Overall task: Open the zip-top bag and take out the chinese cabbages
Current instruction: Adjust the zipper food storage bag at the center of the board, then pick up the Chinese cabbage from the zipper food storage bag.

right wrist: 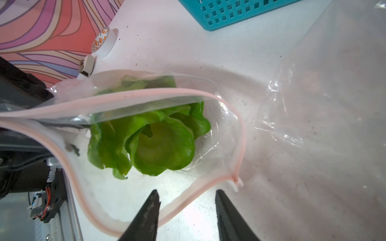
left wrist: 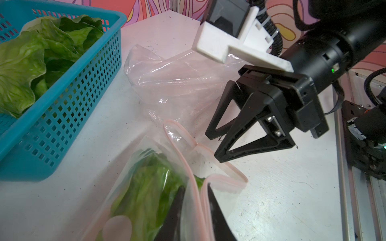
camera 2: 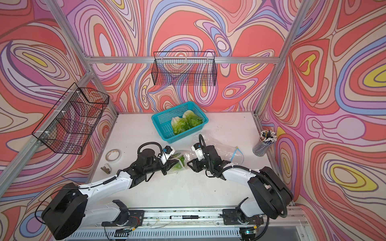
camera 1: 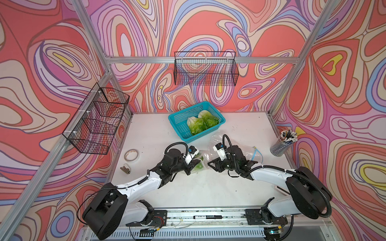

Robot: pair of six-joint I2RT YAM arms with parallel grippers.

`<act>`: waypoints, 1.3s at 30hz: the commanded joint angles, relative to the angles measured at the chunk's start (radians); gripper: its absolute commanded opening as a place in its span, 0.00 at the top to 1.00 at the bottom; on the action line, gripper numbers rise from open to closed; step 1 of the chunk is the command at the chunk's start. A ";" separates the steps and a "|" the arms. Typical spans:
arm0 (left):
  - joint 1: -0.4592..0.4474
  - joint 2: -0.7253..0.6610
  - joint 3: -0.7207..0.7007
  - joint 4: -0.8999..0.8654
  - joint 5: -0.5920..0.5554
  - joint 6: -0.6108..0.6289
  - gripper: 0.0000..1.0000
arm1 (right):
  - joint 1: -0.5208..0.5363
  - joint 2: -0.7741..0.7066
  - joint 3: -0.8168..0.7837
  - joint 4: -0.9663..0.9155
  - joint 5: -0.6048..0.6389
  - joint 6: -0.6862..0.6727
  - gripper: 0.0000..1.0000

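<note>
On the white table (camera 1: 188, 187), mid-frame, the left gripper (left wrist: 195, 187) clamps the rim of the zip-top bag (right wrist: 241, 133), fingers mostly cut off. One of the chinese cabbages (right wrist: 158, 141) sits inside, partly veiled; two fill the teal basket (camera 1: 179, 129). The right gripper (right wrist: 187, 192) gapes.

A tape roll (camera 1: 131, 155) is lying on the white table (camera 1: 208, 187), a cup of pencils (camera 1: 283, 144) is standing by the right wall, and a wire basket (camera 1: 205, 68) is hanging behind.

Both top views are looking steeply down over the whole table (camera 1: 208, 187); both wrist views are closely facing the bag (left wrist: 133, 167).
</note>
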 commanded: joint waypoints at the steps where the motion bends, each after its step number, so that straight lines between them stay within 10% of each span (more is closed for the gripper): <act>1: -0.005 -0.021 -0.020 0.015 0.008 0.033 0.81 | -0.013 -0.010 0.033 0.050 -0.069 0.038 0.54; 23: -0.005 -0.052 -0.029 0.020 0.006 0.041 0.82 | -0.018 0.160 0.019 0.378 -0.303 0.179 0.54; 39: -0.005 -0.075 -0.026 0.038 0.025 0.021 0.83 | -0.018 0.131 0.031 0.234 -0.323 0.071 0.59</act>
